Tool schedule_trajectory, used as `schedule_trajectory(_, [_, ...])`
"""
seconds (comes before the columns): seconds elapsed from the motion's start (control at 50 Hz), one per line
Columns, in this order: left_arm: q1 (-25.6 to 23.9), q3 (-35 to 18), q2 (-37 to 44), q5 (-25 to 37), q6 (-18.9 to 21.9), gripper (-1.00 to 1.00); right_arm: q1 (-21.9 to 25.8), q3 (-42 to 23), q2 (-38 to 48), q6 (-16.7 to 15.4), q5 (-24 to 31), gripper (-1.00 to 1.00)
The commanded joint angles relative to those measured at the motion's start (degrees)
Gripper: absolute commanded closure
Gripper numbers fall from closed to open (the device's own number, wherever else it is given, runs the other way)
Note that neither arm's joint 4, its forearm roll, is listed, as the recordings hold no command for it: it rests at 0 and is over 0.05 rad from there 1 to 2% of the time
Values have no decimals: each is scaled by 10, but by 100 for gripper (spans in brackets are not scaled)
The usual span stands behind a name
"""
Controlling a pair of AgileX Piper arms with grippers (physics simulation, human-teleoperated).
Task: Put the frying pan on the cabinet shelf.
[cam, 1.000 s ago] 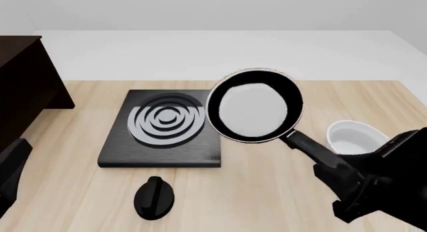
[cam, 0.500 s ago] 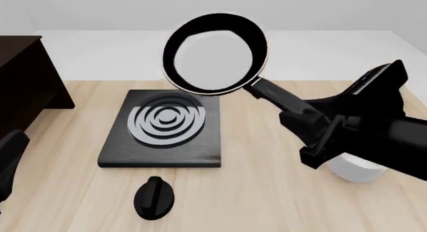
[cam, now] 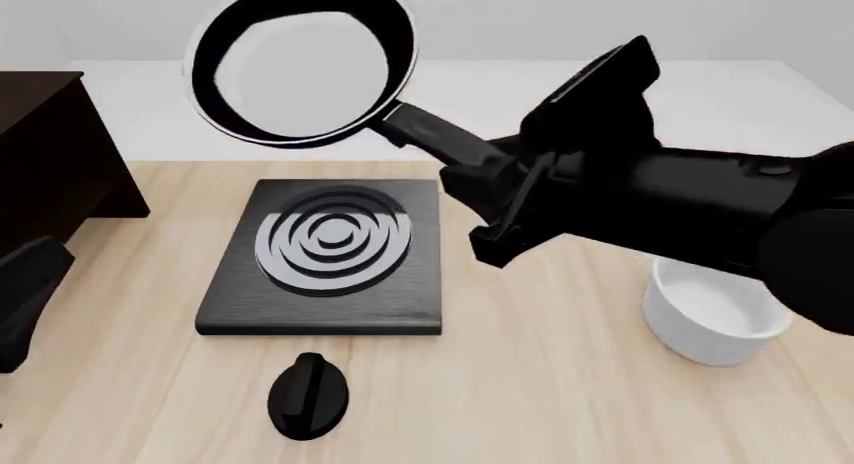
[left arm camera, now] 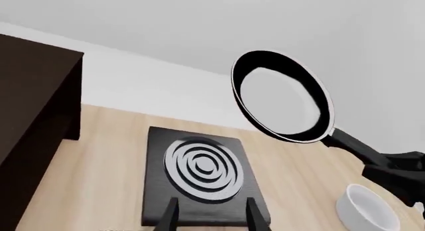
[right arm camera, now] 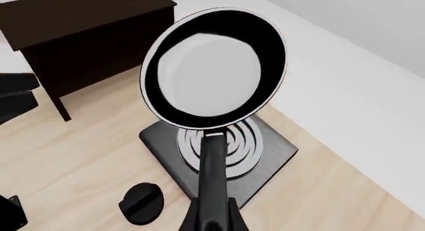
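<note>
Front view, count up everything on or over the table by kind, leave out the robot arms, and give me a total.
Frying pan: 1
Stove plate: 1
White bowl: 1
Black knob: 1
Dark cabinet: 1
Total: 5

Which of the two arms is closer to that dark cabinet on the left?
Left. The left gripper sits low at the table's left edge, beside the cabinet. The right gripper is right of the stove plate, holding the frying pan aloft.

One frying pan (cam: 300, 59), one bowl (cam: 714, 319), one knob (cam: 308, 394)
</note>
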Motion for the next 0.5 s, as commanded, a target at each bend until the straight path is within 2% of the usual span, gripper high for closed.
schedule_trajectory(0.02, [-22, -21, 13, 3, -71, -100, 37, -70, 52, 4, -19, 100])
schedule_trajectory(0.16, [-8, -49, 22, 8, -82, -100, 58, -96, 82, 11, -24, 100])
schedule_trajectory(0.22, [-2, -56, 26, 5, -113, -100, 65, -104, 90, 13, -25, 100])
schedule_trajectory(0.32, [-3, -35, 41, -11, -176, -100, 72, -119, 99, 16, -29, 100])
schedule_trajectory(0.34, [-2, -36, 48, -9, -175, -100, 72, -120, 93, 7, -40, 100])
schedule_trajectory(0.38, [-9, -40, 47, -17, -175, -100, 76, -126, 96, 23, -41, 100])
schedule_trajectory(0.4, [-11, -42, 49, -18, -176, -100, 76, -129, 100, 21, -42, 100])
schedule_trajectory(0.5, [-37, -60, 59, -23, -213, -100, 89, -136, 111, 22, -49, 100])
